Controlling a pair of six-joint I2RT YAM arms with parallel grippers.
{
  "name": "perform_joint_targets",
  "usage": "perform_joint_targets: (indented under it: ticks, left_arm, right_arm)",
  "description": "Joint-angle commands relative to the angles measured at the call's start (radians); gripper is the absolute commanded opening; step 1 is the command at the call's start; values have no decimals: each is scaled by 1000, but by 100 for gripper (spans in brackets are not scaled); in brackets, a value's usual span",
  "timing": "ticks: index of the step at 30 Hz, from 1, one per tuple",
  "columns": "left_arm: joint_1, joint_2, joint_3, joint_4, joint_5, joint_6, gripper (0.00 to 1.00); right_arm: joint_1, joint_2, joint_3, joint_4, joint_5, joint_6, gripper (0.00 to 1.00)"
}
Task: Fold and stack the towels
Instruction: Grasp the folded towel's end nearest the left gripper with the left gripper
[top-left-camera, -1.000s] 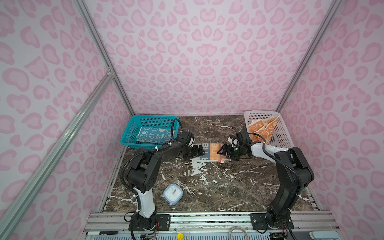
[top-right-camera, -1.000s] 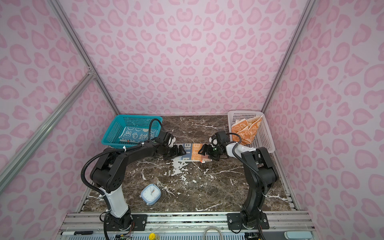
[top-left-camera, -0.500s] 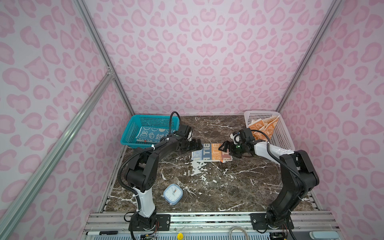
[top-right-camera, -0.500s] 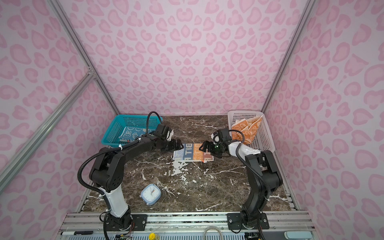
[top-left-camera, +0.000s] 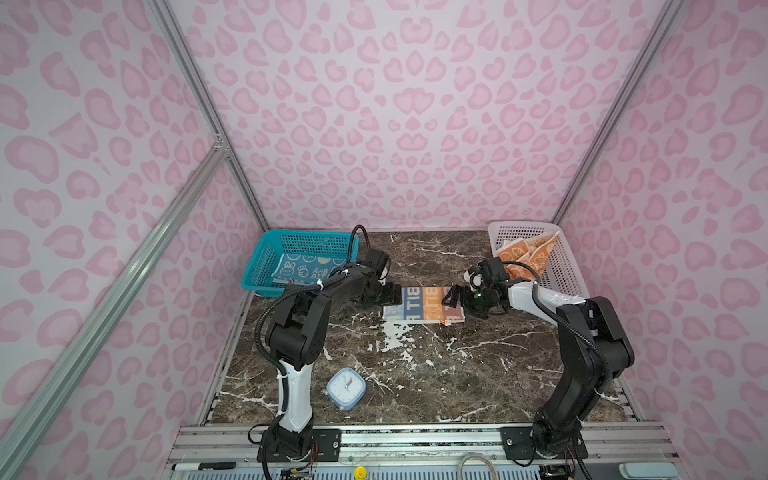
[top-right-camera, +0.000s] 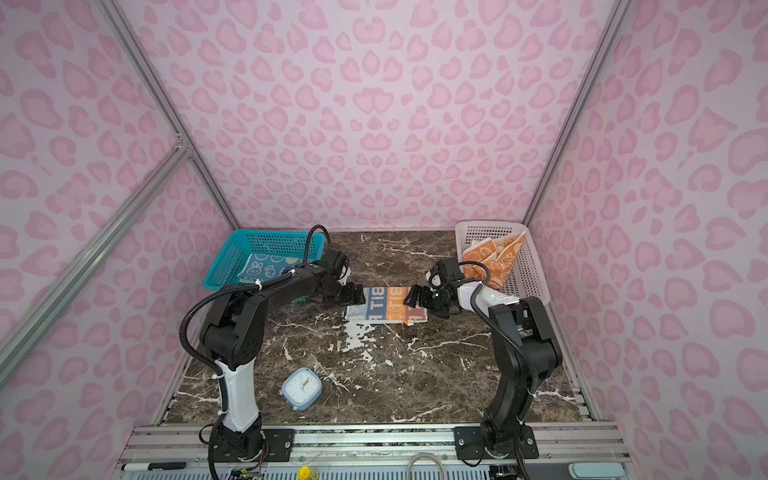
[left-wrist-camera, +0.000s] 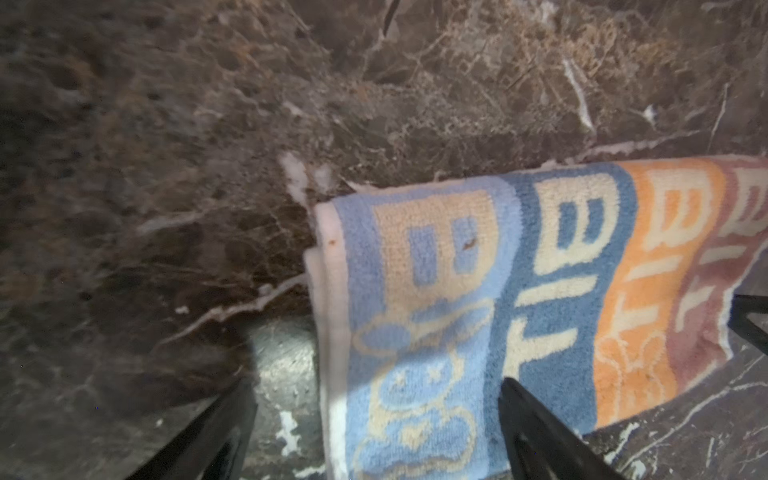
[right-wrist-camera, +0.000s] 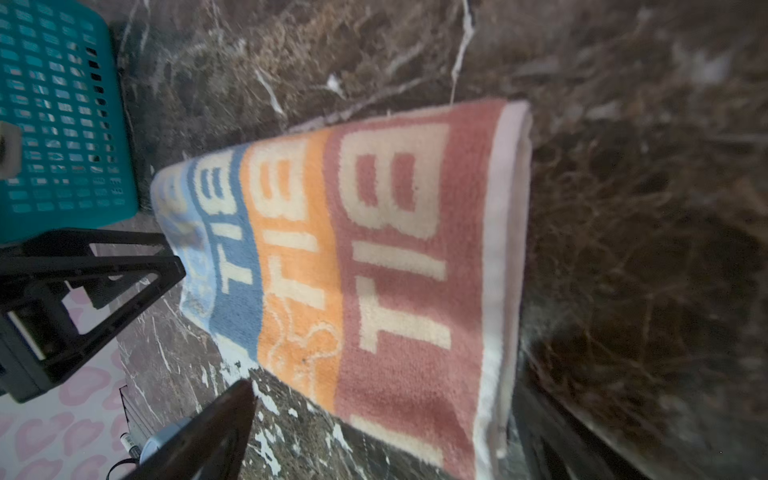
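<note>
Striped towel (top-left-camera: 422, 305) (top-right-camera: 386, 305) lies flat on the marble bench (top-left-camera: 415, 374), toward the back and about midway between the two baskets. It is doubled over: the left wrist view shows two layers of white hem stacked at its pale-blue end (left-wrist-camera: 498, 311). Bands run pale blue, darker blue, orange, dusty red, with cream "BIT" lettering readable in the right wrist view (right-wrist-camera: 374, 257).

Left hand (top-left-camera: 388, 294) (top-right-camera: 357, 296) sits low at the towel's blue end. Its fingers stand well apart, one on bare bench and one over the cloth, with the hem between them and nothing pinched (left-wrist-camera: 374, 384).

Right hand (top-left-camera: 453, 296) (top-right-camera: 415, 297) sits at the red end. Its fingers are likewise spread wide on either side of that end and grip nothing (right-wrist-camera: 382, 395).

Blue rabbit towel (top-left-camera: 305, 268) (top-right-camera: 266, 266) lies in the teal mesh basket (top-left-camera: 307, 243) at back left. Orange-and-cream towel (top-left-camera: 525, 255) (top-right-camera: 492, 255) is bunched in the white mesh basket (top-left-camera: 565, 266) at back right.

Small pale-blue alarm clock (top-left-camera: 345, 388) stands on the near bench, well apart from the towels.
</note>
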Motion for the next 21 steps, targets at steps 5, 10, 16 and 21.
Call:
perform_joint_targets:
  ticks: [5,10,16,21]
  left_arm:
    - [-17,47,36,-33,22,18,84]
    - [-20,45,26,-38,21,22,74]
    - [-26,53,21,-43,31,26,52]
    - [-27,61,21,-45,32,30,31]
  right_arm:
    - [1,27,-58,72,6,19,98]
    - [18,40,-73,104,0,42,98]
    - [26,52,-69,114,0,50,98]
    - [30,47,-72,119,-3,55,98]
